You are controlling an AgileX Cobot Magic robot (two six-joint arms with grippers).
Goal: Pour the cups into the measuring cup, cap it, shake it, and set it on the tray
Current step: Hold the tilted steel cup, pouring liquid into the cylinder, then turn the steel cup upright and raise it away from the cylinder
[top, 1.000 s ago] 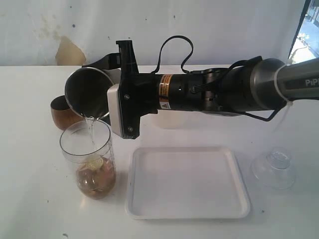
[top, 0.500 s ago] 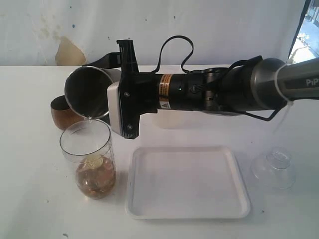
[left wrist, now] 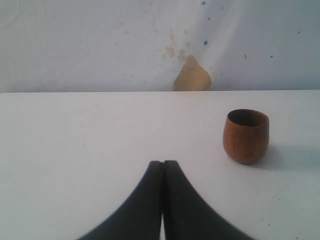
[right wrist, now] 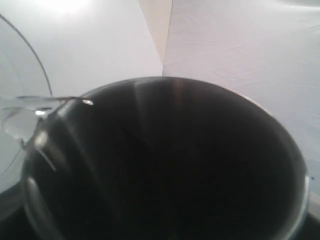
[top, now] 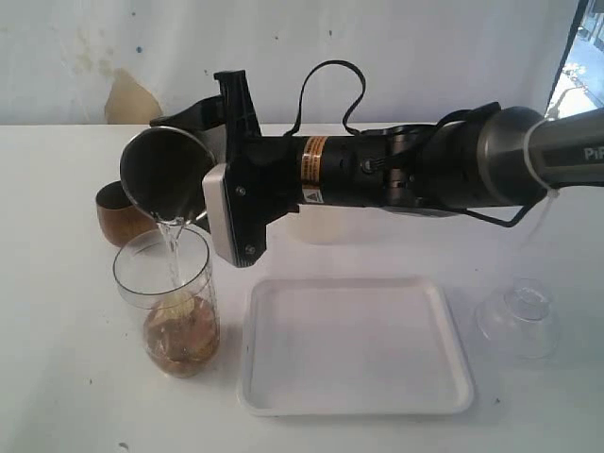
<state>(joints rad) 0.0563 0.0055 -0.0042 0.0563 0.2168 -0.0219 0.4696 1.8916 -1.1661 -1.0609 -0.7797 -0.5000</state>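
Steeper tumbler (top: pixel 162 175) tilt, stream (top: pixel 173 253) again into measuring cup (top: pixel 168 304).

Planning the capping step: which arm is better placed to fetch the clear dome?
Probably right: the clear dome lies on that arm's side. It must first put down the steel tumbler. The left fingers, shut, face the wooden cup.

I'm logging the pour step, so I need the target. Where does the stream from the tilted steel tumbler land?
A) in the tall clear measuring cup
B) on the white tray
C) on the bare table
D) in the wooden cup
A: a thin clear stream falls from the lip of the steel tumbler straight into the open measuring cup below it, beside the tray.
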